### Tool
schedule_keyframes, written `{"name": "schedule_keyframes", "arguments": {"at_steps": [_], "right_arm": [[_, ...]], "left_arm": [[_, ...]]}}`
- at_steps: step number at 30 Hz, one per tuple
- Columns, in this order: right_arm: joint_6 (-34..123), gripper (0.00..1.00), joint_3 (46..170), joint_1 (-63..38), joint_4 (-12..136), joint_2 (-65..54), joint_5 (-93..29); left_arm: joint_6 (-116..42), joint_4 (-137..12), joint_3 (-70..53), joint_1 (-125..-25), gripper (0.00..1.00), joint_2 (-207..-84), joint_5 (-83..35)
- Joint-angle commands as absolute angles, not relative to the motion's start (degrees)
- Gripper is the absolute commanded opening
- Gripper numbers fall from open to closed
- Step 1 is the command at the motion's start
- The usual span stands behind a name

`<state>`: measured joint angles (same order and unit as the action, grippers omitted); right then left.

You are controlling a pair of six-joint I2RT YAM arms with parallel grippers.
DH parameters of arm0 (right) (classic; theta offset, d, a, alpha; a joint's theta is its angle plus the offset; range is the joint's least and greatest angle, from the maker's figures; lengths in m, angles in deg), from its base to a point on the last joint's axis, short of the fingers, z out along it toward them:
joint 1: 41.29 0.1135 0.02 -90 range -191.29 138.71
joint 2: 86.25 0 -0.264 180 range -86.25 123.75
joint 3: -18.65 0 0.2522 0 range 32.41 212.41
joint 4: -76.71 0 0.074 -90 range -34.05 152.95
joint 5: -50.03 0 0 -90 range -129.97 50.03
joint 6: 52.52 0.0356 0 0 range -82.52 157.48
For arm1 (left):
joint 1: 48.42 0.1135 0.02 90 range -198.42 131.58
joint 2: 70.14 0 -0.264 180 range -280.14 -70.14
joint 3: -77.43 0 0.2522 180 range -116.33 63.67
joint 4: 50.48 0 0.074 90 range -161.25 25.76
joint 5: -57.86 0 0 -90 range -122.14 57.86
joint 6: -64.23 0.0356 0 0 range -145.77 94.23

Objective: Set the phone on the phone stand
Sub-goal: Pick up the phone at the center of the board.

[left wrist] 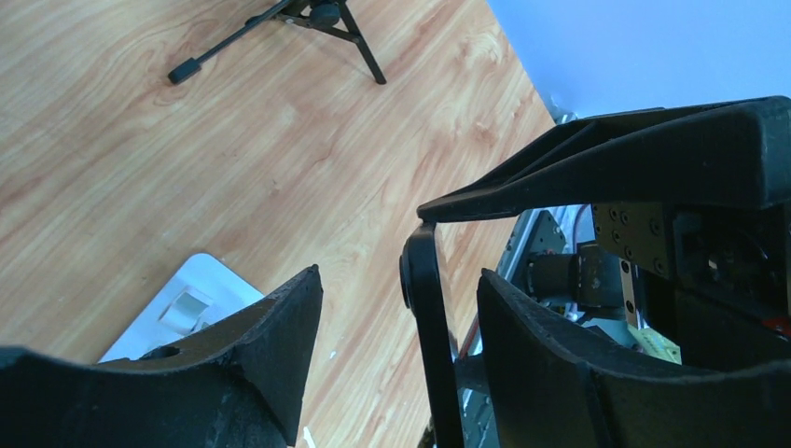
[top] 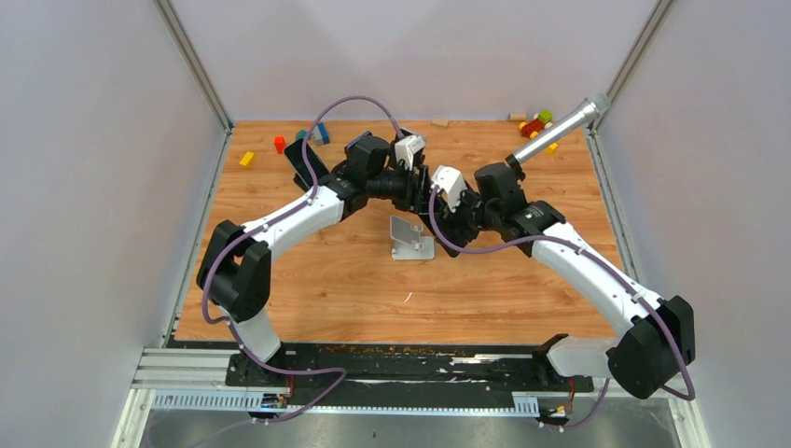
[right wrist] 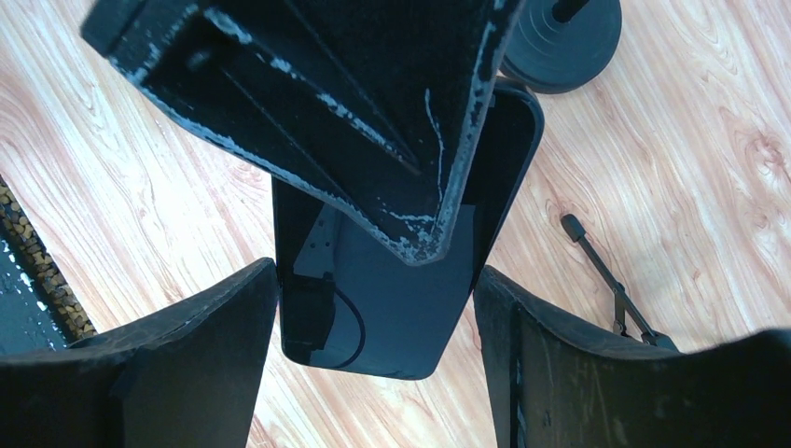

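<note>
The phone (right wrist: 401,308), black with a glossy screen, hangs above the wooden table, and my right gripper (right wrist: 375,269) is shut on its two long edges. My left gripper (left wrist: 399,275) stands open around the same phone (left wrist: 427,317), seen edge-on. The phone lies close to one finger (left wrist: 532,355), with a clear gap to the other finger (left wrist: 270,327). One left finger (right wrist: 326,93) covers the phone's upper part in the right wrist view. The white phone stand (top: 410,238) sits on the table just in front of both grippers and shows again as the stand (left wrist: 182,308) in the left wrist view.
A silver cylinder (top: 560,131) leans at the back right, with a black tripod (left wrist: 308,14) and a round black base (right wrist: 564,42) on the table under the arms. Coloured blocks (top: 536,121) lie along the back edge, among them a yellow block (top: 246,159) and a red block (top: 279,144).
</note>
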<state>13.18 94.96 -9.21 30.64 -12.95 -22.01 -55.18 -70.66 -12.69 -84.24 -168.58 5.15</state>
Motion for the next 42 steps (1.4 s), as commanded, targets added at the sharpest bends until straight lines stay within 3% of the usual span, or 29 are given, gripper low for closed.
{"name": "schedule_keyframes", "arguments": {"at_steps": [1,8,25,33,35,42], "right_arm": [[12.18,0.29,97.20,-8.73,34.48,-14.97,-22.51],[11.95,0.28,96.41,-8.38,34.48,-15.41,-23.24],[12.16,0.30,96.05,-6.35,34.47,-14.50,-26.87],[12.43,0.74,95.87,-6.37,34.25,-17.16,-30.69],[12.64,0.81,95.95,-6.36,34.26,-18.57,-31.33],[13.42,0.89,96.01,-8.07,34.32,-22.42,-32.22]], "left_arm": [[-59.31,-68.88,-14.07,-84.98,0.64,-168.71,6.28],[-59.72,-68.47,-12.71,-85.10,0.50,-167.60,5.17],[-66.40,-61.66,-11.57,-86.21,0.00,-168.19,7.10],[-62.85,-62.40,-8.39,-86.14,0.00,-162.48,1.69],[-61.57,-62.48,-7.08,-86.09,0.00,-160.15,-0.43],[-59.46,-60.50,0.00,-84.97,0.00,-151.78,-8.36]]}}
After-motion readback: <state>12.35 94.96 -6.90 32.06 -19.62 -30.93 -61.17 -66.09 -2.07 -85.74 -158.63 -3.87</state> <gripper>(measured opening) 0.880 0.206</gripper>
